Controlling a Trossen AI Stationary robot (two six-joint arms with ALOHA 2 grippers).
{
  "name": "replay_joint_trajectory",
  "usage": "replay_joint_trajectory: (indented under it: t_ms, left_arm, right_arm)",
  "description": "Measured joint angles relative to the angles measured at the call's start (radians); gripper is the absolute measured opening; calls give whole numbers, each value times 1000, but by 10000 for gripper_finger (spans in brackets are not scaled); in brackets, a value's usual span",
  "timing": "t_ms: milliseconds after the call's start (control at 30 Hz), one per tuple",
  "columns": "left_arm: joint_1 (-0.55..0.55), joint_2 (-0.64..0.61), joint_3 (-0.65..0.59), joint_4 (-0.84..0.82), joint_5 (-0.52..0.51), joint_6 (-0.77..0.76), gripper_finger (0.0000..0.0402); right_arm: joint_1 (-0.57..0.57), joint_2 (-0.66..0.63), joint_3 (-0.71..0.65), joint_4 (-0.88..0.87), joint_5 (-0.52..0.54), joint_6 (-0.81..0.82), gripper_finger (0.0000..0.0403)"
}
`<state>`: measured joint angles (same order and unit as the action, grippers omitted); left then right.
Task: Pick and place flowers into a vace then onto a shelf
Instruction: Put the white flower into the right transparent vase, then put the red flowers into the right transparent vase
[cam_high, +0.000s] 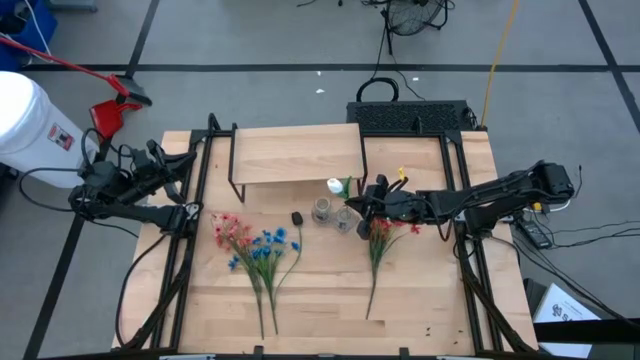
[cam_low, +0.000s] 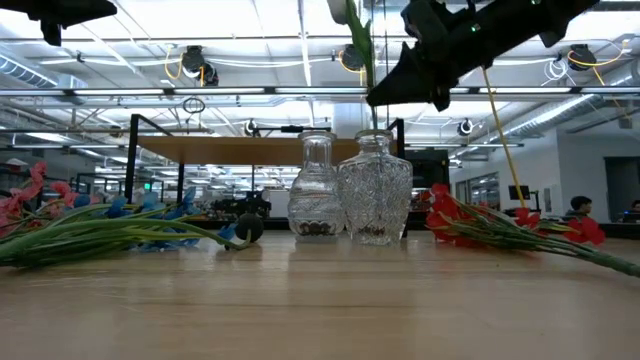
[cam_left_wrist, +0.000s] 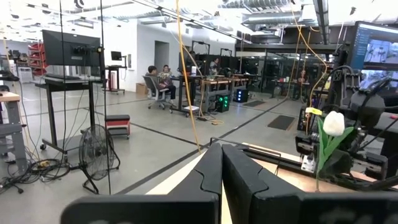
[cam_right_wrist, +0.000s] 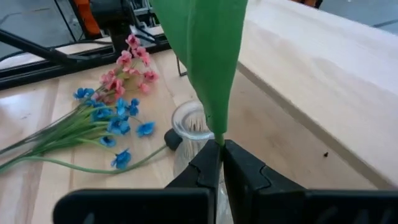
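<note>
My right gripper (cam_high: 360, 203) hangs over two glass vases, a plain one (cam_low: 316, 195) and a cut-glass one (cam_low: 375, 190), near the table's middle. It is shut on a flower with a white bud (cam_high: 334, 186) and a green leaf (cam_right_wrist: 205, 50). The pink bunch (cam_high: 228, 230) and the blue bunch (cam_high: 268, 245) lie flat on the table's left half. The red bunch (cam_high: 380, 232) lies right of the vases. The shelf (cam_high: 295, 155) stands behind them. My left gripper (cam_high: 186, 160) is shut and empty at the table's left edge. My right gripper pinches the flower's green stem (cam_right_wrist: 219, 139) just below the leaf, between its two fingers. The fingers come from the table's right side, across the stem. The flower stands about upright, bud on top. Its lower stem (cam_low: 372, 112) reaches down to the cut-glass vase's mouth.
A small black object (cam_high: 297, 217) lies just left of the vases. Black frame rails (cam_high: 190, 250) run along both sides of the table. A black stand (cam_high: 410, 115) sits at the far edge. People sit at desks far behind (cam_left_wrist: 158, 78).
</note>
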<state>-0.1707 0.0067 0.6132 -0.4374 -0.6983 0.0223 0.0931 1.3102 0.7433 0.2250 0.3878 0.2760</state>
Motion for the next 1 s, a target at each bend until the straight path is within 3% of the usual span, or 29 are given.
replay_joint_trajectory:
  t_ms: [500, 867, 1000]
  left_arm:
    - [0, 0, 0, 0, 0, 0, 10]
    - [0, 0, 0, 0, 0, 0, 10]
    - [0, 0, 0, 0, 0, 0, 10]
  right_arm:
    - [0, 0, -62, 63, 1, -3, 33]
    - [0, 0, -62, 68, 8, -56, 102]
    - [1, 0, -62, 172, 7, -61, 125]
